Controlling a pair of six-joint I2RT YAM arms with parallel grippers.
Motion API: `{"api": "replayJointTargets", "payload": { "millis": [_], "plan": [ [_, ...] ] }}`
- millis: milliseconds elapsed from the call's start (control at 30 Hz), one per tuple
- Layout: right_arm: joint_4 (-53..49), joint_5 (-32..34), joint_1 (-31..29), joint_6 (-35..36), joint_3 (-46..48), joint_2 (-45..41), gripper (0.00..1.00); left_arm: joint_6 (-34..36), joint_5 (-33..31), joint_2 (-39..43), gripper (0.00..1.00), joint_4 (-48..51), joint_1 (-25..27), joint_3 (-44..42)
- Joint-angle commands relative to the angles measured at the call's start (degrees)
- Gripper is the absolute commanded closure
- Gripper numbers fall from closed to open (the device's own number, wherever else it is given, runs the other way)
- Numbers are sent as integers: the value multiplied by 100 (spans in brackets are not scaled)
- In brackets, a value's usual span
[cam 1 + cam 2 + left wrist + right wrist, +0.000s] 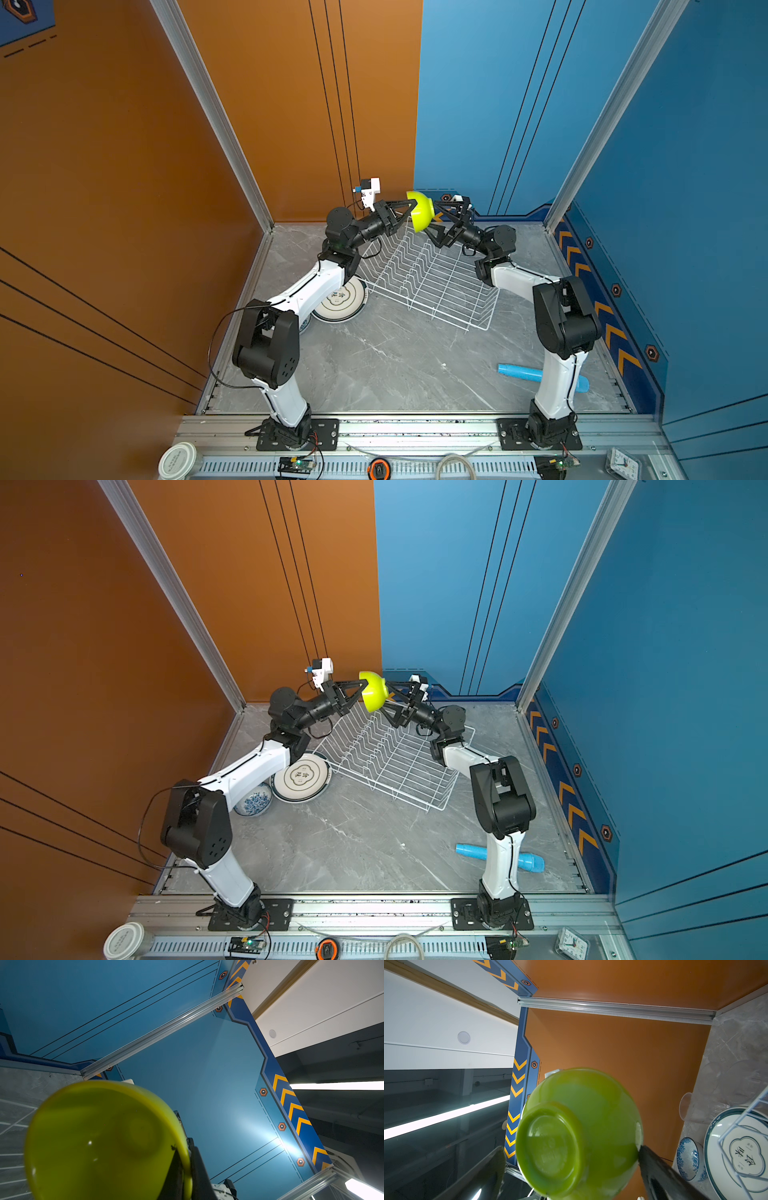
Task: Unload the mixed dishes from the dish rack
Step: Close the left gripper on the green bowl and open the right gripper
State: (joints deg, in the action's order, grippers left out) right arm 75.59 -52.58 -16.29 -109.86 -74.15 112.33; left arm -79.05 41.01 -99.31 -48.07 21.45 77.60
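Note:
High over the far end of the dish rack [428, 282] [386, 762] a lime-green bowl [420, 211] [373, 691] hangs on its side. My left gripper [413, 203] [365, 683] [186, 1153] is shut on its rim, one finger inside and one outside. The bowl's foot faces my right gripper [434, 218] [388, 698] [571, 1151], which stands open wide around it; one fingertip [643, 1150] sits at the rim, the other stays apart. No dishes show between the rack's wires. A dark-rimmed white plate [343, 301] [303, 777] [737, 1153] and a small blue-patterned bowl [253, 802] [688, 1157] rest on the table left of the rack.
A clear glass cup [686, 1105] stands near the orange wall beyond the plate. A light blue tube [519, 372] [473, 851] lies at the front right, partly behind the right arm. Orange and blue walls close in the back and sides.

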Motion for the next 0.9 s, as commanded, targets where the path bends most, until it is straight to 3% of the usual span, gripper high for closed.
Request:
{"api": "replayJointTargets", "payload": {
  "millis": [0, 400, 667, 767, 867],
  "plan": [
    [-79, -70, -8, 323, 41, -85, 0, 85, 4, 147, 100, -78, 0, -81],
    [-1011, 19, 20, 1148, 139, -481, 0, 150, -104, 302, 100, -55, -1, -256],
    [-1964, 41, 55, 1928, 301, -923, 0, 817, -377, 570, 100, 733, -70, -392],
    [-3116, 67, 65, 2790, 302, -1225, 0, 1484, -533, 835, 100, 1740, -93, -312],
    [-5374, 398, 25, 4508, 103, -1670, 0, 2558, -854, 1228, 100, 3313, -130, -142]
  ]
}}
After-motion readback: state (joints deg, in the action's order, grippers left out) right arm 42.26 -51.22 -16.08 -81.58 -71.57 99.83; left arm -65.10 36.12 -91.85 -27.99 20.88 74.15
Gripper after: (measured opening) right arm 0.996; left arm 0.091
